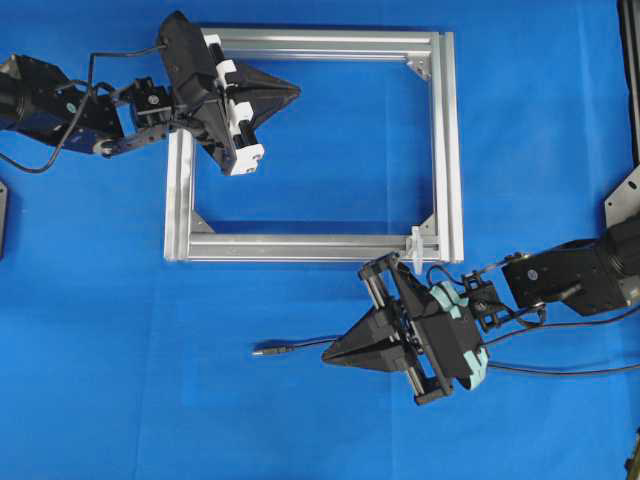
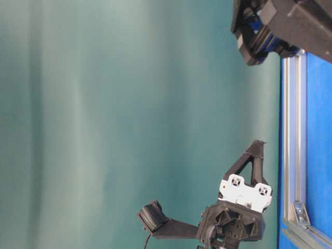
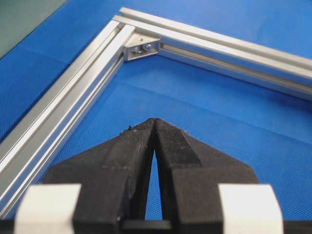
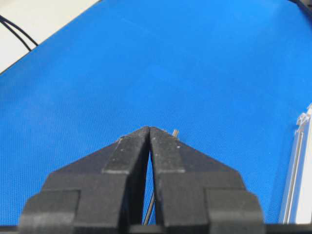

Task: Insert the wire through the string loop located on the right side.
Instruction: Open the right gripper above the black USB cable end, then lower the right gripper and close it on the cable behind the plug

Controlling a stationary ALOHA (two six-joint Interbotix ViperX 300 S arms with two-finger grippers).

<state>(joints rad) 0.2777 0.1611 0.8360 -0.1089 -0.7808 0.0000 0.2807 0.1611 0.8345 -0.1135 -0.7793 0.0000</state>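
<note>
- Black and very thin, the wire point(image 1: 300, 346) lies on the blue worktop point(image 1: 120, 380) in front of the silver frame point(image 1: 452, 140), nearer the worktop's lower edge in the overhead view; its slim plug with a metallic tip point(image 1: 266, 350) points left.
- From the plug the wire runs right, passing under the tips of the right gripper point(image 1: 328, 356), which hangs over it with its jaws clenched together and grasping nothing.
- From the right wrist view, the plug's tip point(image 4: 175, 132) peeks out just beyond the closed fingertips point(image 4: 161, 139), slightly to their right, and a stretch of wire shows in the gap below them.
- White and tiny, the string loop point(image 1: 416, 246) stands on the frame's lower bar near its right corner, above and right of the right gripper.
- Over the frame's upper left part, the left gripper point(image 1: 297, 92) is clenched too, empty, well apart from the wire.
</note>
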